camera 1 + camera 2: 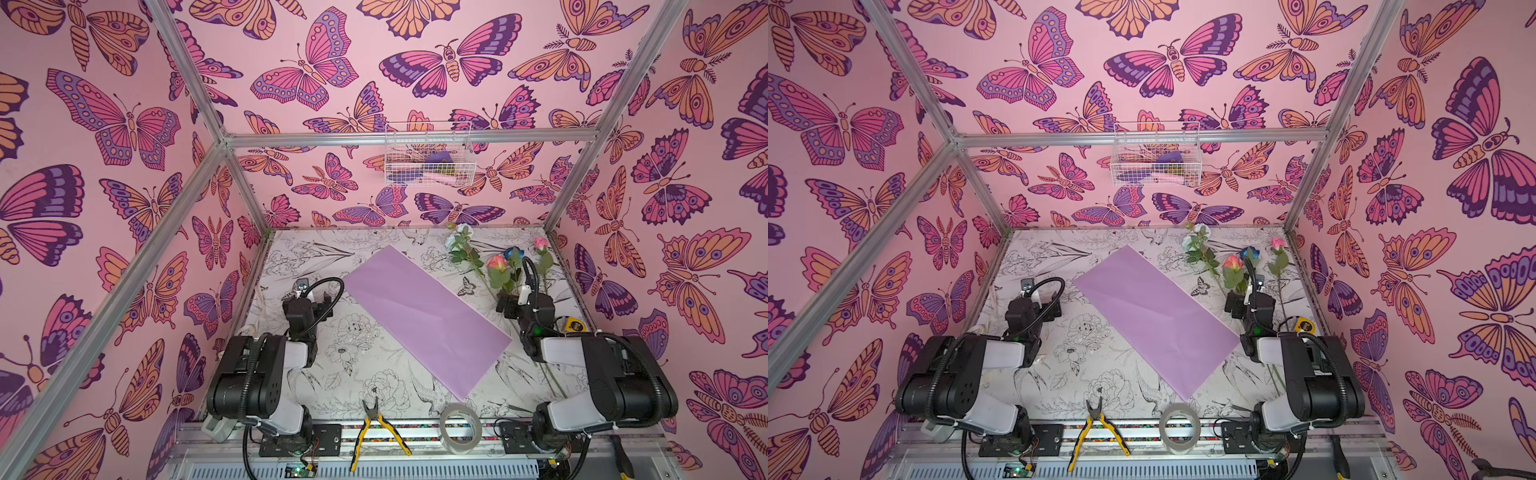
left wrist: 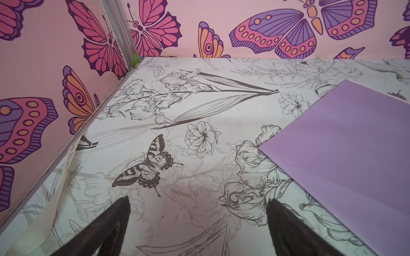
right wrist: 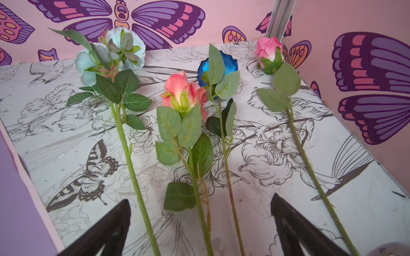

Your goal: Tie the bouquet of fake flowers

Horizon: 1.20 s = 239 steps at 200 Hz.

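Four fake flowers lie loose, side by side, on the table's far right: white (image 1: 461,232) (image 3: 115,51), coral-pink (image 1: 496,262) (image 3: 184,93), blue (image 1: 513,252) (image 3: 204,66) and pink (image 1: 541,243) (image 3: 268,51). No made-up bouquet is in view. A flat lilac paper sheet (image 1: 428,316) (image 1: 1154,320) (image 2: 343,155) lies diagonally in the middle. A cream ribbon (image 2: 44,226) runs along the left wall. My right gripper (image 1: 511,301) (image 3: 200,198) hangs open above the white, coral-pink and blue stems, holding nothing. My left gripper (image 1: 307,297) (image 2: 199,199) is open over bare table, left of the sheet.
Yellow-handled pliers (image 1: 376,424) and a clear tape roll (image 1: 460,428) lie at the front edge. A yellow tape measure (image 1: 575,324) sits by the right arm. A wire basket (image 1: 428,160) hangs on the back wall. Butterfly-printed walls close three sides.
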Available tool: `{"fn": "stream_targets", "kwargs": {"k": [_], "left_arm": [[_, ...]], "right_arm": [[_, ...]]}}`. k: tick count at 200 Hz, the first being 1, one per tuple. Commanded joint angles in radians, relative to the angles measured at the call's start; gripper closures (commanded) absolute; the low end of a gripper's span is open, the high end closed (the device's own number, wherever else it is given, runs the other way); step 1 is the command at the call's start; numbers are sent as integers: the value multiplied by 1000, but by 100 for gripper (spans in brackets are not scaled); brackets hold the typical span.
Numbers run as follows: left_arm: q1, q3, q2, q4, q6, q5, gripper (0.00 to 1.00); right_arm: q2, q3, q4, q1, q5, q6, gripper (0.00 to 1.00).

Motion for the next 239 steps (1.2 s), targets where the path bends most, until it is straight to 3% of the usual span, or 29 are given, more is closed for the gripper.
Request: {"fn": "stream_targets", "kwargs": {"k": [1, 195, 239], "left_arm": [[7, 2, 7, 28, -8, 6, 2], [9, 12, 7, 10, 6, 48, 2], [8, 0, -80, -37, -5, 16, 2]], "right_arm": [[12, 23, 31, -8, 17, -17, 0], [8, 25, 39, -7, 29, -12, 0], [-103, 60, -129, -7, 56, -11, 0]]}}
